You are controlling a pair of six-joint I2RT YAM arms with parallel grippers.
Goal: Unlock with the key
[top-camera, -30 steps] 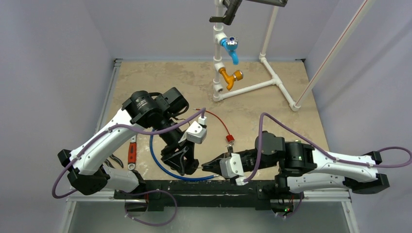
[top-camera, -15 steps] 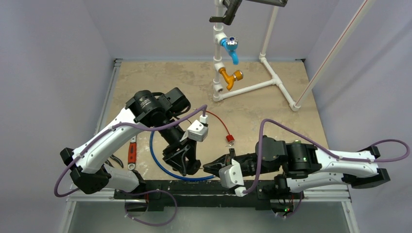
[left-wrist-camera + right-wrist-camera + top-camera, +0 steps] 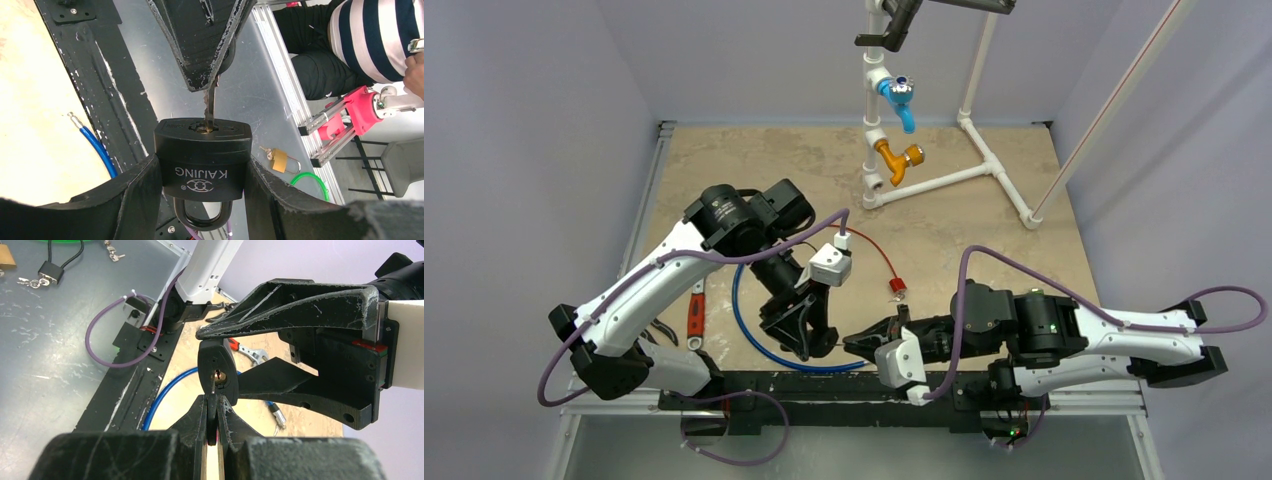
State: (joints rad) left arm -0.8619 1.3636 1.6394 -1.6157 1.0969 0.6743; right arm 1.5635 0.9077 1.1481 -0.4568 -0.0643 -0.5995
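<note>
My left gripper [image 3: 809, 340] clamps a black padlock [image 3: 202, 155] by its narrow edges, high over the 6 o'clock edge of the table [image 3: 984, 230]. On the body I read "KAIJING" in white, upside down in the left wrist view, with a small round emblem beside it. The shackle [image 3: 202, 222] points to 6 o'clock there and the keyway faces 12. My right gripper [image 3: 212, 412] is pinched tight on the key [image 3: 211, 105]. Its blade tip sits in the keyway, with most of the blade showing outside. I cannot tell whether the shackle has released. A blue cable [image 3: 746, 335] loops on the table at the padlock's 9 o'clock.
</note>
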